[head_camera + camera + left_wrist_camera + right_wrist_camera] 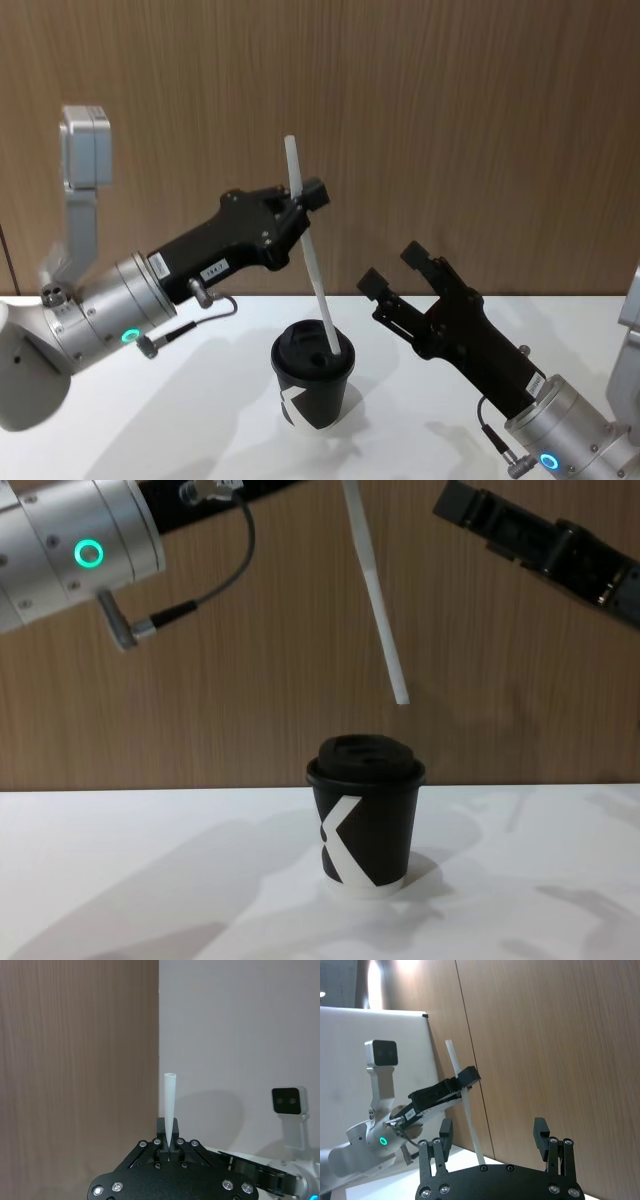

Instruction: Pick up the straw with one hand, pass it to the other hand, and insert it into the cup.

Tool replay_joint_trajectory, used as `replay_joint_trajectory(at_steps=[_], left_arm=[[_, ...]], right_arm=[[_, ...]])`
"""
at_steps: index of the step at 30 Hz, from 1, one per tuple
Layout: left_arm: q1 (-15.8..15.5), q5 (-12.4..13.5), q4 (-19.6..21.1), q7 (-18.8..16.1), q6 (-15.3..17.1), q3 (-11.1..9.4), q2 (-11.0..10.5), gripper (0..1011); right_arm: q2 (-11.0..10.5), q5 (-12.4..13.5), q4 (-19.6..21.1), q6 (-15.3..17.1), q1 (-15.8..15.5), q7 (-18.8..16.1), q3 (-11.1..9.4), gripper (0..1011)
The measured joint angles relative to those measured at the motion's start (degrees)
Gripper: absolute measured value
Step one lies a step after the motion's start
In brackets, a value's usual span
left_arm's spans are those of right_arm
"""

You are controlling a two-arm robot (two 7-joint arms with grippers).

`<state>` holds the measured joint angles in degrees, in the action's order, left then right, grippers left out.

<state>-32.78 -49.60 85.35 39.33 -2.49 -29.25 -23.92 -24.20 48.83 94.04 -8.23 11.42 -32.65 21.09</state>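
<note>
Head view, from the left: clamping the white straw (312, 265) in the left claw (303, 203), raised over the tabletop (190, 420), and tilting it down toward the black lidded cup (315, 390). In the chest view, dangling the straw's lower end just above the lid (365, 752), not touching. At right, holding the right claw (393, 270) wide apart and bare, raised beside the cup.

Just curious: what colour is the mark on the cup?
White, on the black cup; clearest in chest view.
</note>
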Motion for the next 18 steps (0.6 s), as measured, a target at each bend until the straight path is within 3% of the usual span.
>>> replay_joint_trajectory(at_steps=[8, 18], left_arm=[[-1.0, 3.45, 0.95, -2.24, -0.85, 0.3, -0.83, 6], [-1.64, 5.18, 0.73, -3.63, -0.37, 0.64, -1.12, 6]], right_arm=[[-0.04, 0.05, 0.05, -0.07, -0.03, 0.04, -0.06, 1001], [-0.06, 0.08, 0.11, -0.07, -0.09, 0.1, -0.11, 1001]])
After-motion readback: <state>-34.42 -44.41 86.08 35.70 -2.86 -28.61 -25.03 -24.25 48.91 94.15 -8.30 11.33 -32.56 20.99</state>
